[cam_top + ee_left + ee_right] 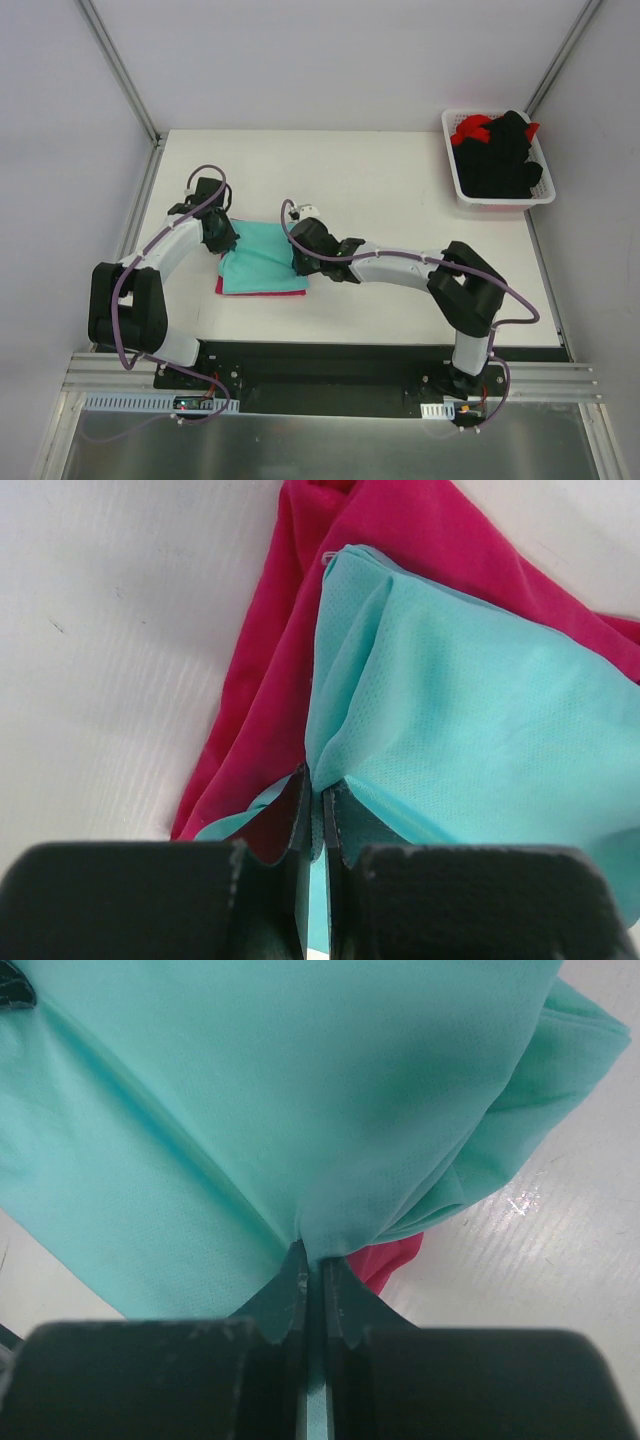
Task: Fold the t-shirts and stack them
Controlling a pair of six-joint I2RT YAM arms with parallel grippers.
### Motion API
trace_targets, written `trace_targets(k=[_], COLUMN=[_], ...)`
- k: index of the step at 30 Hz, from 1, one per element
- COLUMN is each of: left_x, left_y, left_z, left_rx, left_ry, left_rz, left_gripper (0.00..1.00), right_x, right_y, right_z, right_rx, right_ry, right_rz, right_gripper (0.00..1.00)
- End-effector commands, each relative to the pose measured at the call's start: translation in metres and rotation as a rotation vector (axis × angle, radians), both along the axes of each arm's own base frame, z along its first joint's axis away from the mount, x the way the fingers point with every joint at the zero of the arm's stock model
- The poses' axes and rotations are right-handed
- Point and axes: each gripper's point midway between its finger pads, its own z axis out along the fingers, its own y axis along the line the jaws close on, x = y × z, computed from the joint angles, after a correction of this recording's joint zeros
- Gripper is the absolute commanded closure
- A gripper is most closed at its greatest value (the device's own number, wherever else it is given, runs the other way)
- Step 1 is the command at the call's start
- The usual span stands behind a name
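Top external: teal shirt (262,255) folded, left of centre on table (380,200), lying on pink shirt (262,290); pink edge showing along near side. Left gripper (222,240) clenched on teal shirt's left edge. Right gripper (298,256) clenched on its right edge. Wrist views: teal cloth pinched between closed jaws, pink beneath. Basket (455,172) in far right corner, with black garments (505,160) and red garment (470,130), well apart from shirts.
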Motion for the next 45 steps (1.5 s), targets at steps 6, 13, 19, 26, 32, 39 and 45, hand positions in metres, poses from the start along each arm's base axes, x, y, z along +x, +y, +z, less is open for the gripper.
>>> trace_targets(k=[6, 13, 19, 26, 32, 39, 45], left_x=[0.015, 0.030, 0.023, 0.028, 0.026, 0.022, 0.001], left_y=[0.019, 0.014, 0.012, 0.011, 0.013, 0.017, 0.002], left_z=[0.005, 0.010, 0.001, 0.026, 0.051, 0.087, 0.102], left_rx=[0.053, 0.021, 0.012, 0.007, 0.019, 0.054, -0.026], left_ry=[-0.026, -0.033, -0.004, -0.072, -0.096, -0.106, -0.119], left_rz=[0.055, 0.049, 0.051, 0.033, 0.014, -0.029, -0.064], left_gripper=[1.00, 1.00, 1.00, 0.98, 0.32, 0.01, 0.01], right_x=[-0.024, -0.039, -0.048, -0.045, -0.036, -0.024, -0.019], right_y=[0.007, 0.015, 0.016, 0.015, 0.007, -0.002, -0.007], right_z=[-0.023, -0.032, -0.040, -0.024, 0.006, 0.057, 0.083], right_rx=[-0.029, -0.068, -0.084, -0.103, -0.124, -0.126, -0.137], right_ry=[0.075, 0.081, 0.106, 0.078, 0.012, -0.071, -0.107], right_rz=[0.036, 0.067, 0.083, 0.083, 0.064, 0.049, 0.046], right_gripper=[1.00, 1.00, 0.93, 0.39, 0.29, 0.26, 0.24])
